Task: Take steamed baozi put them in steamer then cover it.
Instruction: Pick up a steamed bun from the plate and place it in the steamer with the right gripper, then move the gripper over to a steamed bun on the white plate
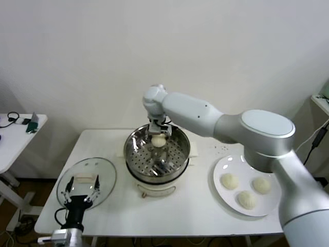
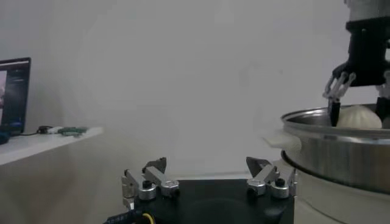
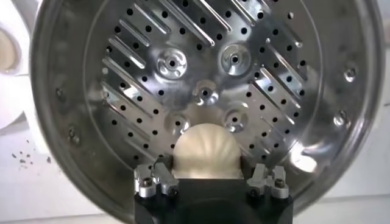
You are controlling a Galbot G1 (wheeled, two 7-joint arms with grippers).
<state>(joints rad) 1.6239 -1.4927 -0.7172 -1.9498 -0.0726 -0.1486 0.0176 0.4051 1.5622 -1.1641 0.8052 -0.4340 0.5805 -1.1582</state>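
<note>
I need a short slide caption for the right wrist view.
Right gripper releases a baozi onto the steamer's perforated bottom.

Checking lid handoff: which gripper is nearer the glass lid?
Left. The left gripper hovers over the near edge of the glass lid. The right gripper is across the table, over the steamer with a baozi.

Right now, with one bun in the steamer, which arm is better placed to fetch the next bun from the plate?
The right. Its gripper is at the steamer with a bun between its fingers, and the plate with three buns lies on that side. The left gripper sits open by the glass lid, farther away.
</note>
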